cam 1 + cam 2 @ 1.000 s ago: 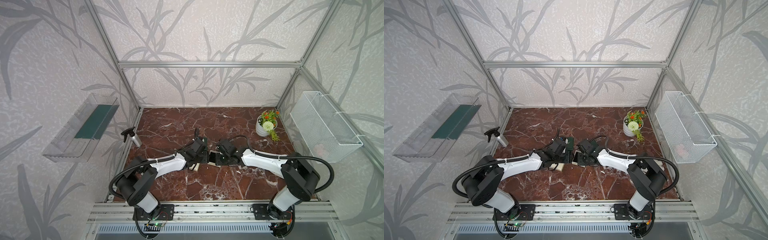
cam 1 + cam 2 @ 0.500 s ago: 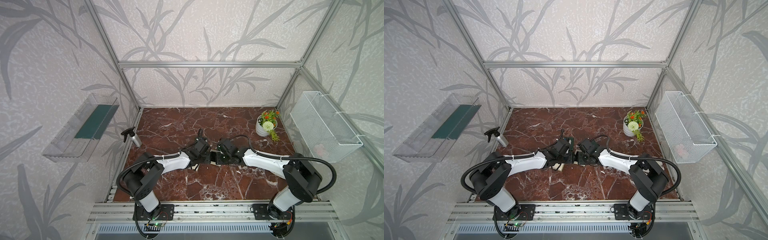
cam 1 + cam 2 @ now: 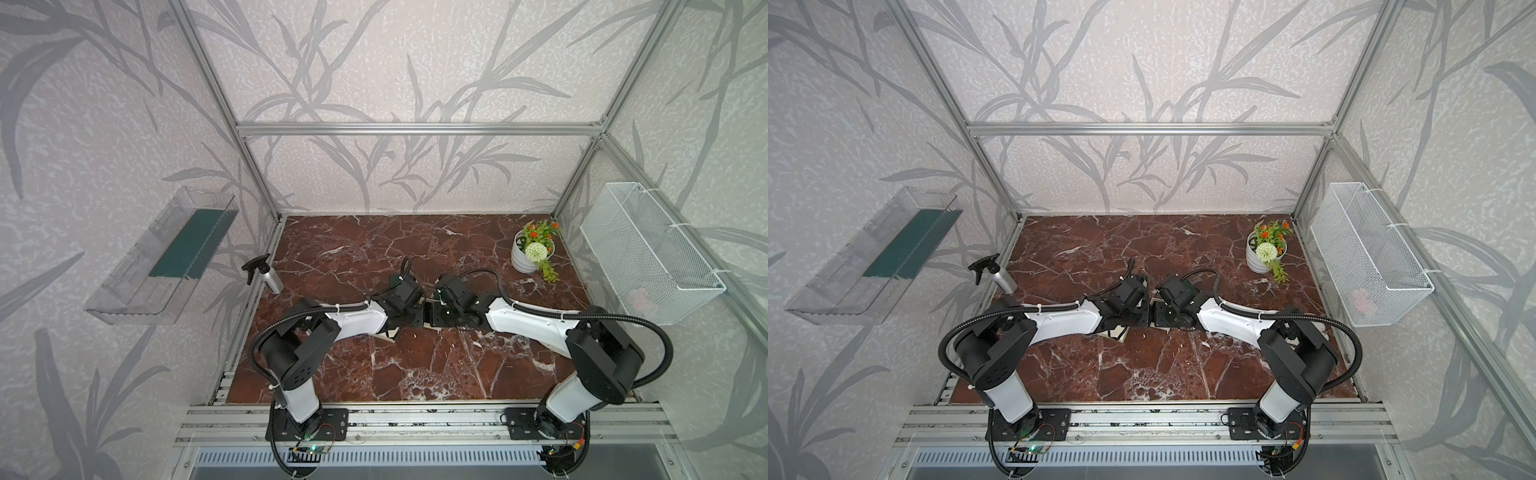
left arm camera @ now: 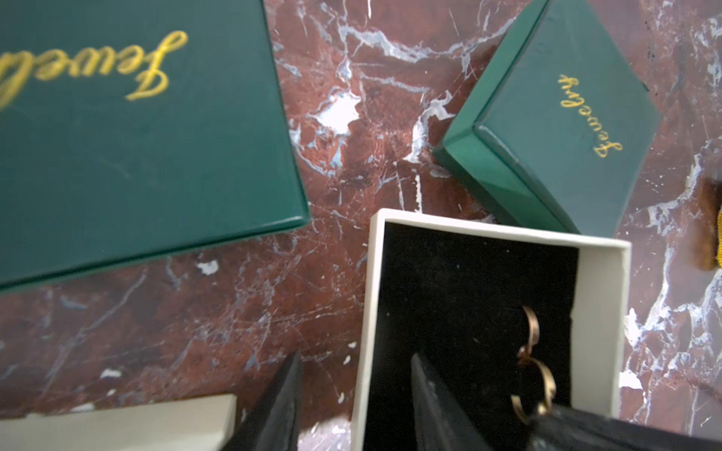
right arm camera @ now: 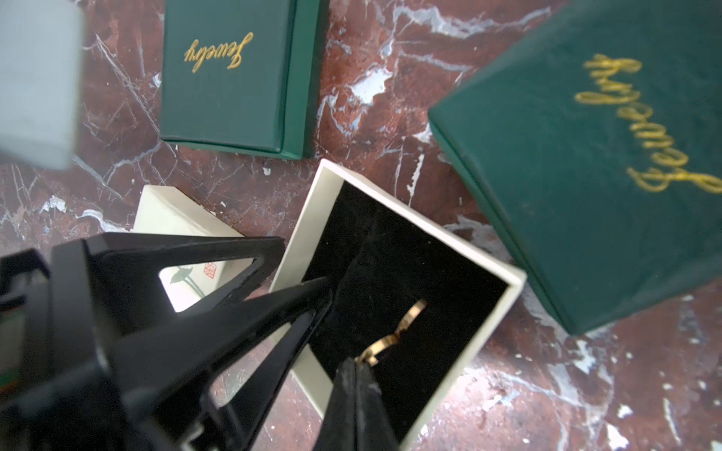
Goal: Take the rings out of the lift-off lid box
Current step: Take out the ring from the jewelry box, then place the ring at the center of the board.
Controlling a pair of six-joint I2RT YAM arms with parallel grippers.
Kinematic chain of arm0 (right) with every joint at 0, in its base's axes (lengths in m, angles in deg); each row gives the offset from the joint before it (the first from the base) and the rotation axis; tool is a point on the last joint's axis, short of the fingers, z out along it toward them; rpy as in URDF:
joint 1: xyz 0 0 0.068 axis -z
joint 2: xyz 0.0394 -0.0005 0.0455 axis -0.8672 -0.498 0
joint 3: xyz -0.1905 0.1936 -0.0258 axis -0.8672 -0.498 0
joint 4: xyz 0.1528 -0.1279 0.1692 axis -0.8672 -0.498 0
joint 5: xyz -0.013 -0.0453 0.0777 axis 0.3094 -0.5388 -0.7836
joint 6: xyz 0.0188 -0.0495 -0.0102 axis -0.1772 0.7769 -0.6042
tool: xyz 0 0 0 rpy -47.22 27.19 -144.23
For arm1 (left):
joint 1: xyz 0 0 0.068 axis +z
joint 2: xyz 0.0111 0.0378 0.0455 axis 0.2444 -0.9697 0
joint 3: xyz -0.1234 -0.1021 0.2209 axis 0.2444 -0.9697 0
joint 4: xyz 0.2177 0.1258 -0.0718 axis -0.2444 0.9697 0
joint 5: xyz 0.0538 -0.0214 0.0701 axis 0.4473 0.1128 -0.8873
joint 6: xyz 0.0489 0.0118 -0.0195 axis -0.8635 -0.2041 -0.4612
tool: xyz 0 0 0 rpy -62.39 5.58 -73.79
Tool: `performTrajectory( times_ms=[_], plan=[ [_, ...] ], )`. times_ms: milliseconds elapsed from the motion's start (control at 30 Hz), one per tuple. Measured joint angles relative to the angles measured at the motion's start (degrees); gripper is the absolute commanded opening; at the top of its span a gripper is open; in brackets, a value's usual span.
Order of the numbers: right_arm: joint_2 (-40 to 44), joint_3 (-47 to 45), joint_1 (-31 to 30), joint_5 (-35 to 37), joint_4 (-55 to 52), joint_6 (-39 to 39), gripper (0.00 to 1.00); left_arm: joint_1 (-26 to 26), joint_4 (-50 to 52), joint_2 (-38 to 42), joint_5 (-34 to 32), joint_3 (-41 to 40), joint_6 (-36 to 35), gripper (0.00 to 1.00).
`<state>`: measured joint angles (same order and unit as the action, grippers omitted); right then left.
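Observation:
The lift-off lid box [image 5: 516, 282] is cream with a black lining and stands open on the marble; it shows too in the left wrist view [image 4: 488, 231]. Its cream lid [image 5: 176, 218] lies beside it. The rings [image 5: 413, 310], thin gold-toned linked hoops, lie inside and show again in the left wrist view [image 4: 532, 324]. My right gripper [image 5: 357, 363] is shut inside the box, with the end ring pinched at its tips. My left gripper [image 4: 355, 357] straddles one box wall, one finger inside and one outside, still part open. In both top views the two wrists meet mid-table [image 3: 428, 309] [image 3: 1152, 309].
Two green Jewelry boxes of about the same size lie close to the open box. A flower pot [image 3: 525, 259], a spray bottle [image 3: 272, 279], a wire basket [image 3: 648, 253] and a clear shelf [image 3: 162, 257] line the edges.
My left arm has reached inward to the box and its jaws have narrowed around the wall. The right arm has held its place.

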<state>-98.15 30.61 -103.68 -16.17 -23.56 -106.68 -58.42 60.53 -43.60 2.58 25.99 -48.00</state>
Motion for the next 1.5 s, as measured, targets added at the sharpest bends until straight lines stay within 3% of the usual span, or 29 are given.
performTrajectory(
  times_ms=[500, 833, 1267, 1367, 1500],
  plan=[
    [4.3, -2.8, 3.0, -0.9, 1.4, -2.6, 0.00, -0.7, 0.3, -1.0, -0.7, 0.9, 0.0, 0.44],
    [11.5, -8.0, 9.4, 1.9, -3.7, -3.4, 0.00, -1.4, 0.6, -1.0, -1.8, 0.9, 0.0, 0.44],
    [8.1, -9.8, 12.0, 5.0, -9.8, -2.8, 0.00, -2.3, 1.4, -0.8, -2.3, 0.9, -0.1, 0.44],
    [6.7, -9.8, 12.0, 5.0, -10.3, -2.4, 0.04, -2.4, 1.6, -0.7, -2.3, 0.9, -0.1, 0.44],
    [6.2, -9.6, 12.0, 4.6, -10.4, -1.9, 0.20, -2.6, 1.9, -0.6, -2.4, 0.9, -0.1, 0.44]
  ],
)
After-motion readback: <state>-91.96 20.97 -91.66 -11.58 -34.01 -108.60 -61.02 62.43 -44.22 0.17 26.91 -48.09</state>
